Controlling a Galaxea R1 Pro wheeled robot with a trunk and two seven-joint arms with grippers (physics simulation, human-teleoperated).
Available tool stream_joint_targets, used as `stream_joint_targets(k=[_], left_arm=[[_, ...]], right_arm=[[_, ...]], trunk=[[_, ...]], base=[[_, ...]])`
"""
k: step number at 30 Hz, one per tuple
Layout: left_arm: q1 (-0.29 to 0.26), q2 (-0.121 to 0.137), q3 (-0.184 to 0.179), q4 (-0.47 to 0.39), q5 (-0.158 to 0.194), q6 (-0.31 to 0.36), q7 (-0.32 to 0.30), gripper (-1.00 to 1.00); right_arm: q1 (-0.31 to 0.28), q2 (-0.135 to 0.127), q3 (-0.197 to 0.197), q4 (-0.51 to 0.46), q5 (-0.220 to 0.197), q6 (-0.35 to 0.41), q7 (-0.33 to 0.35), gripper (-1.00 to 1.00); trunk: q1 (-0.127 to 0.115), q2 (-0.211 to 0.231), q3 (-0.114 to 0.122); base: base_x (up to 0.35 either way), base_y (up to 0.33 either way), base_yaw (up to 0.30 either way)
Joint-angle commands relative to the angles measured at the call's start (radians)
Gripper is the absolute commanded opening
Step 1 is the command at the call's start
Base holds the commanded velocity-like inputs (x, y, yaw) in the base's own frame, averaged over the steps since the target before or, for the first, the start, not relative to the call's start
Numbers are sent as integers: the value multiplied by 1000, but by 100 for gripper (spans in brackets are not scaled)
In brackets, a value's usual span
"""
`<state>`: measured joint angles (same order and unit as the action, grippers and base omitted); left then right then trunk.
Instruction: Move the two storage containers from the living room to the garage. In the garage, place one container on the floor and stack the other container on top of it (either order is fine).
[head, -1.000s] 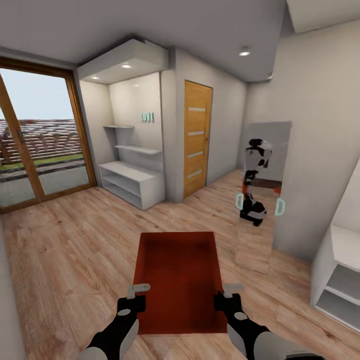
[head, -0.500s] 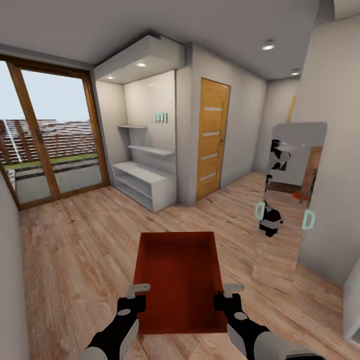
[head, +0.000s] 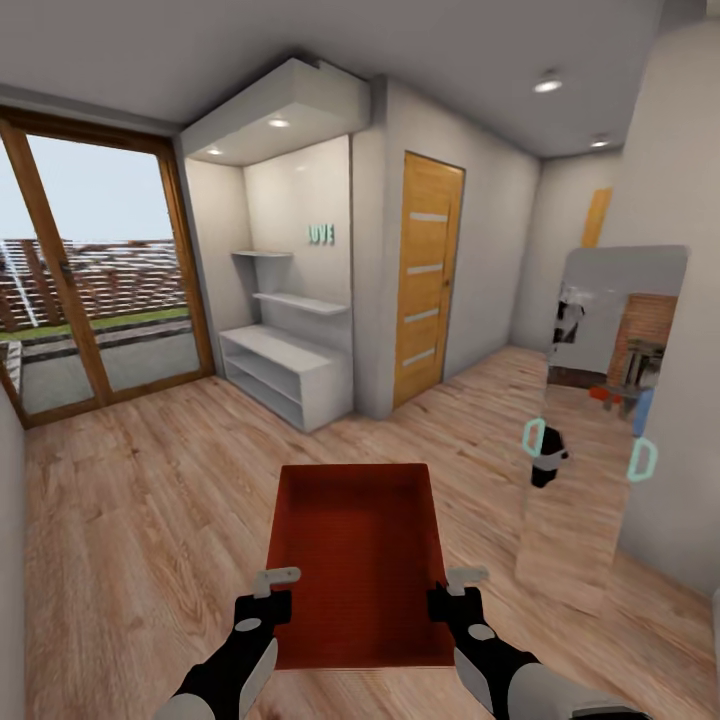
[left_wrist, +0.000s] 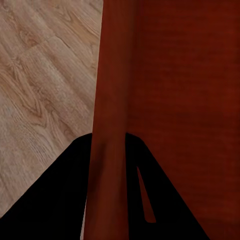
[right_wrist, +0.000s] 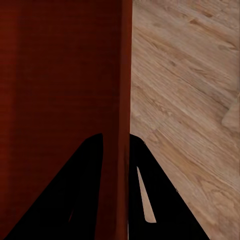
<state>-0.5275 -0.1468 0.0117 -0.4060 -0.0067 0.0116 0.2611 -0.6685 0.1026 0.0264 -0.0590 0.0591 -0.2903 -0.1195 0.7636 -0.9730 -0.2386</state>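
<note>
Red-orange and lidless, the storage container (head: 358, 560) is sitting low in the centre of the head view, and we are carrying it between both arms above the light wood plank floor (head: 140, 520). Its long axis is running straight away from us, from the bottom edge of the frame toward the middle, with the open top facing up and the thin straight walls standing upright. The inside is showing a fine, faintly ribbed texture.

Our left tool (head: 268, 592) is pinching the left wall near the lower corner; in the left wrist view the dark fingers (left_wrist: 65, 195) are sitting on either side of that wall. Our right tool (head: 455, 592) is gripping the right wall in the same way, with one finger on each side of it in the right wrist view.

At the middle left of the frame, white shelving (head: 285, 375) is filling a recess. A wooden door (head: 428, 275) with pale horizontal bars is standing right of centre, glazed wooden doors (head: 90, 280) are taking up the left side, and a tall mirror (head: 600, 400) is leaning at the right.
</note>
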Motion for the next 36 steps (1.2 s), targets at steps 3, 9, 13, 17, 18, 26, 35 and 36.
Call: stream_joint_targets(k=[3,9,13,17,18,26,35,36], left_arm=[[-1,9,28,-43,-15,2,9,-100],[-1,9,28,-43,-15,2,9,-100],[-1,9,28,-43,-15,2,9,-100],[-1,9,28,-43,-15,2,9,-100],[-1,9,28,-43,-15,2,9,-100],[-1,9,28,-43,-15,2,9,-100],[-2,9,28,-43,-15,2,9,-100],[-2,9,28,-43,-15,2,9,-100]], right_arm=[[0,-1,-19,2,-1,-3,-8,-100],[0,-1,-19,2,-1,-3,-8,-100],[0,0,-19,2,-1,-2,-8,-100],[0,-1,-19,2,-1,-3,-8,-100],[0,-1,-19,2,-1,-3,-8,-100],[0,-1,-19,2,-1,-3,-8,-100],[0,-1,-19,2,-1,-3,-8,-100],[0,-1,-19,2,-1,-3,-8,-100]], trunk=[[1,-1,-1],[1,-1,-1],[1,-1,-1],[1,-1,-1],[1,-1,-1],[1,-1,-1],[1,-1,-1],[1,-1,-1]], base=[[321,0,0],[321,0,0],[321,0,-39],[321,0,-196],[321,0,-225],[321,0,-238],[321,0,-246],[321,0,-246]])
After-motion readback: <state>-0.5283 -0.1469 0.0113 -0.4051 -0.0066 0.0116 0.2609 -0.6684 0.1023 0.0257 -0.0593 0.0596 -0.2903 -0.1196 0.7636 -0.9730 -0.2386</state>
